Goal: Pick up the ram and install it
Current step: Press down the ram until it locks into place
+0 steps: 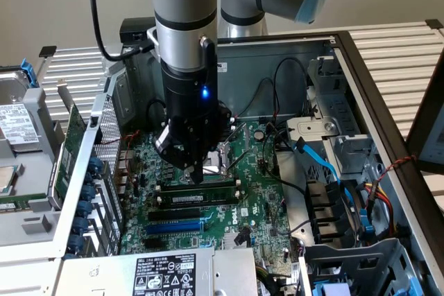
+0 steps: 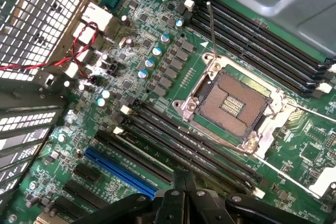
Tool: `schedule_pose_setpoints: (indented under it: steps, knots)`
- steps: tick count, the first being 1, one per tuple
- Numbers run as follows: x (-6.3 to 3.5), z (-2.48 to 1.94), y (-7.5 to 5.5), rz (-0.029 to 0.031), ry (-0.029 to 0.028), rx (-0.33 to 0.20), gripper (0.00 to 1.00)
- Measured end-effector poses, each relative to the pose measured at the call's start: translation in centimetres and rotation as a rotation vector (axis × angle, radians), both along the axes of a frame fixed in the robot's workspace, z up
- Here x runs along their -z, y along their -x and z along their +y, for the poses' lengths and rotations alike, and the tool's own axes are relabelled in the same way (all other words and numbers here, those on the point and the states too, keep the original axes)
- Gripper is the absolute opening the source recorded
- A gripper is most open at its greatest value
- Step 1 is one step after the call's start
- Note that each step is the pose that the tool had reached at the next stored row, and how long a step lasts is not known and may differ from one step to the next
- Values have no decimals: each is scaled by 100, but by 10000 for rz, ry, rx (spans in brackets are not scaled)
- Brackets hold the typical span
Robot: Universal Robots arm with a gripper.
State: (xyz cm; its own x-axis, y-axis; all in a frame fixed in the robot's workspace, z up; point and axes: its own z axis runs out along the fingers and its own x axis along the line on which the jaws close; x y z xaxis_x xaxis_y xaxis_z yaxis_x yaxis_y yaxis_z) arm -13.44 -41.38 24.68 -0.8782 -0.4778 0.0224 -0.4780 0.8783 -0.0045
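End effector (image 1: 196, 171) clenched, tip pressing down on the ram (image 1: 200, 199), which lies in a motherboard (image 1: 257, 192) slot just below the CPU socket (image 2: 231, 103). Ram likely light, stiff, fragile: handle by long edges (not chips). Its white label unreadable; power-supply sticker (image 1: 166, 274) text too small.

The ram (image 1: 198, 199), a long thin green stick with a white label strip, lies seated on edge in a black motherboard slot, beside the blue slot.
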Motion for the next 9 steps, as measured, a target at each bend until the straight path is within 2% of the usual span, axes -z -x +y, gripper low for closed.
schedule_pose_setpoints:
  steps: [9]
  knots:
    - [0,0,0,-49,22,1012,11]
